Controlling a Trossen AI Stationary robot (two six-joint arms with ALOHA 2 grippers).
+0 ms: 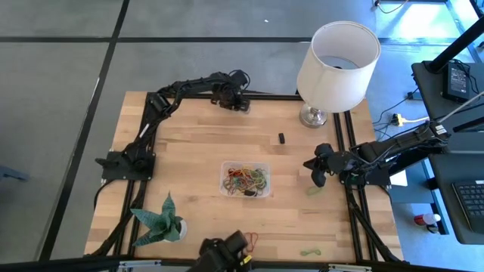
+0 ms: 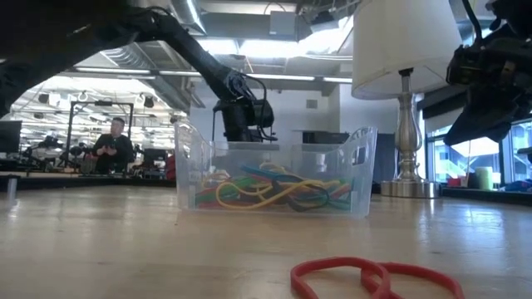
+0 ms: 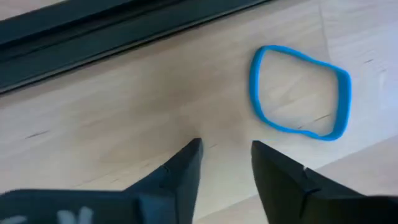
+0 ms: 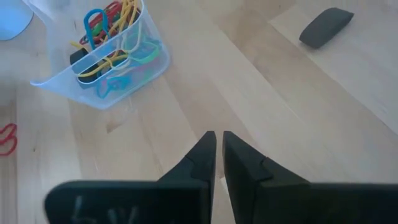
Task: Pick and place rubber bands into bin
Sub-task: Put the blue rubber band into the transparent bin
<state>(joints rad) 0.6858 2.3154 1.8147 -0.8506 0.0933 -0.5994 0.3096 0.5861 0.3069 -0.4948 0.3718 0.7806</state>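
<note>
red rubber band lies nearest; left gripper parted, empty, beside blue band; right gripper nearly closed on something.

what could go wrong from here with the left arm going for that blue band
1. The flat blue rubber band lies off to one side of the open left gripper, so closing here would likely miss it.
2. It lies flat on the wooden table, so the fingers may scrape wood or slide over it.
3. A black frame rail runs close by; a sideways correction might bump it.
</note>
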